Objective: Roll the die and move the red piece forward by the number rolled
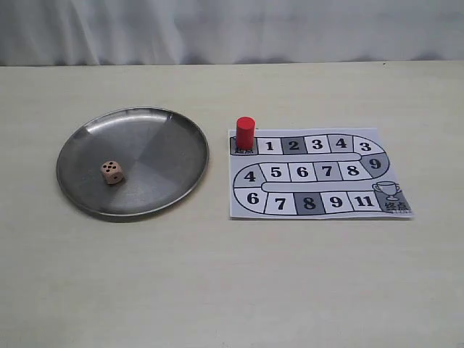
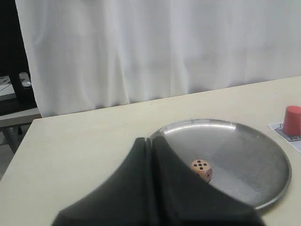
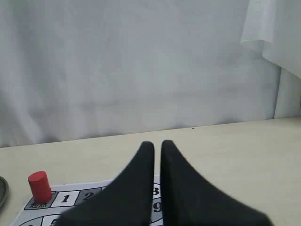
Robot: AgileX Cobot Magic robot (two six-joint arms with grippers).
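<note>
The die (image 1: 111,172) rests in the left half of a round metal plate (image 1: 167,123), a face with several pips turned up. The red piece (image 1: 245,133) stands upright on the start square at the top left corner of the paper game board (image 1: 326,190). Neither gripper shows in the exterior view. In the left wrist view my left gripper (image 2: 149,140) is shut and empty, held level well above the table, short of the plate and the die (image 2: 201,170). My right gripper (image 3: 157,143) is shut on nothing, short of the board (image 3: 66,198), with the red piece (image 3: 39,186) off to one side.
The plate lies left of the board on a pale wooden table (image 1: 232,290). A white curtain (image 1: 232,29) hangs behind the table's far edge. The board's numbered track ends at a trophy square (image 1: 391,192) at its lower right.
</note>
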